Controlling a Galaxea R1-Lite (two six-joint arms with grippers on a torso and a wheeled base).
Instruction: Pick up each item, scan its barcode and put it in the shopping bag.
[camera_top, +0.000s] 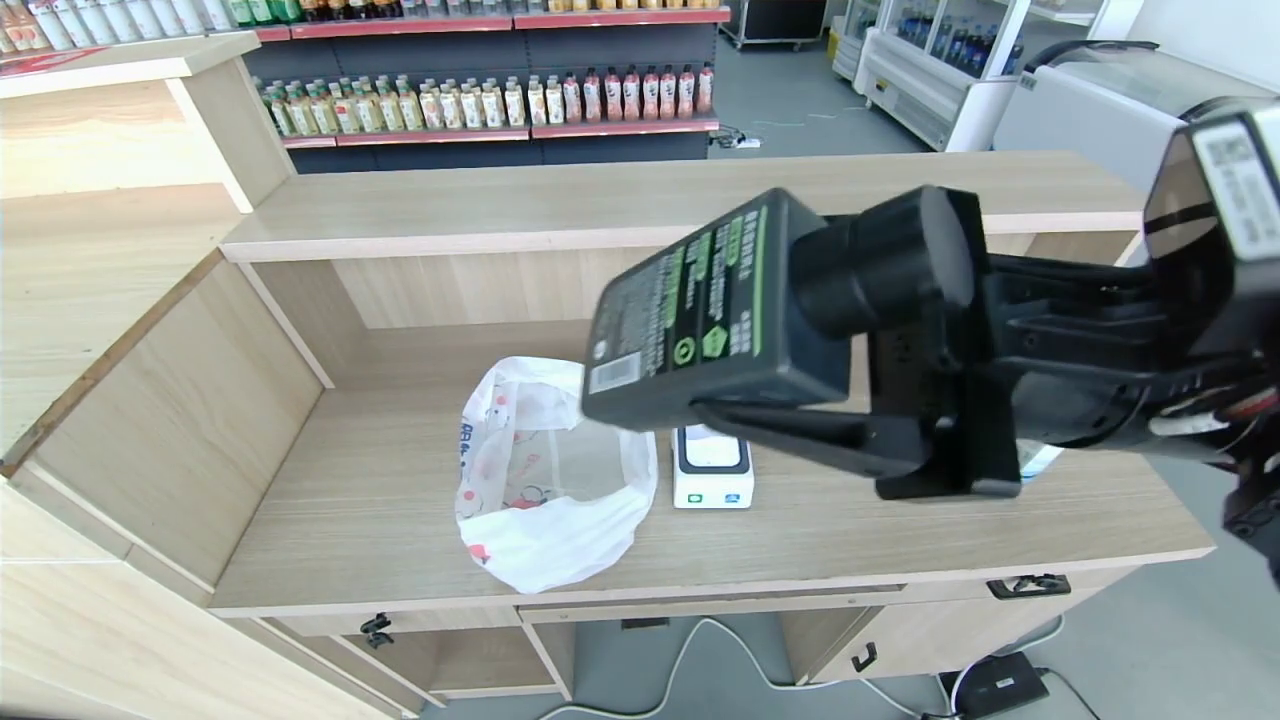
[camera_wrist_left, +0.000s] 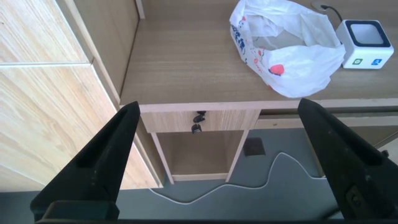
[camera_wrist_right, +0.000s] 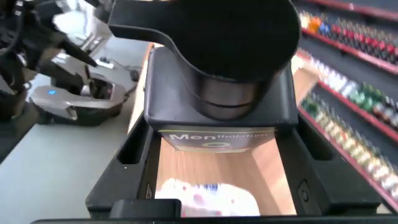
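Wooden counter (camera_top: 350, 500) with shopping bag (camera_top: 540, 505), white scanner (camera_top: 712, 472)

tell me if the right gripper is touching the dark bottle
Touching. In the right wrist view the dark bottle sits clamped in the right gripper, a finger pressed against each side.

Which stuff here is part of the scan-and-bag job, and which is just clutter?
Job: dark grey plastic bottle with black cap, held in right gripper; white plastic shopping bag; white box-shaped barcode scanner.
Clutter: shelved drink bottles; white cable below wooden counter.
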